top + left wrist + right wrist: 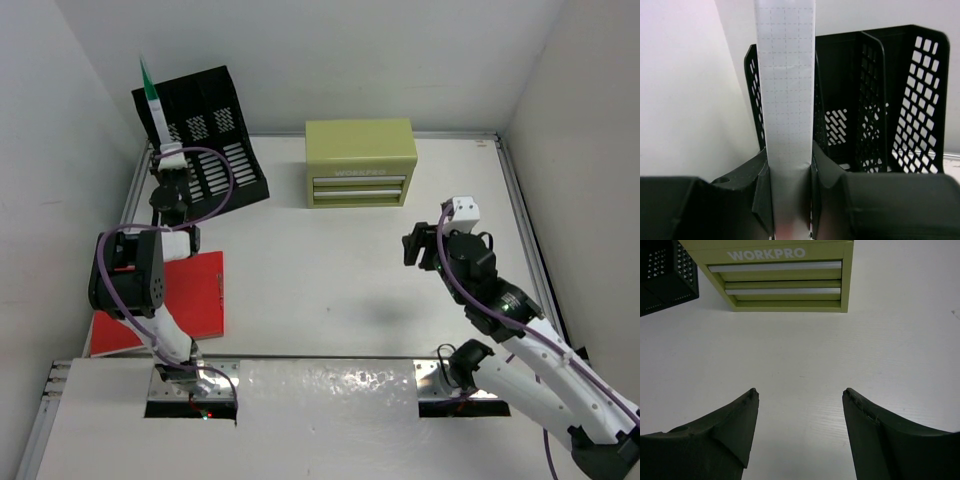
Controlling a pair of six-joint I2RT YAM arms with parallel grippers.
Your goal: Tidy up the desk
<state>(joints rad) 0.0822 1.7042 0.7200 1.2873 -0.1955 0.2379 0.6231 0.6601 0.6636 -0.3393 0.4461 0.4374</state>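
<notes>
My left hand grips a thin notebook upright, long axis vertical, directly before the file rack at the far-left corner of the bench, while my right hand hangs released, well apart.

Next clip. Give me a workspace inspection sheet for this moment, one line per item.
Surface: white desk, nothing spilled that shows.
Job's things: grid-patterned pad held upright by the left end of the black mesh file rack; red folder flat at the near left; olive drawer box at the far edge, both drawers shut.
Clutter: nothing seen.
Hands: left hand shut on the pad; right hand open and empty over the desk.
Cables: purple cable loops off the left arm in front of the rack; another runs along the right arm.
Surroundings: white walls on three sides; grey rail along the desk edge.
</notes>
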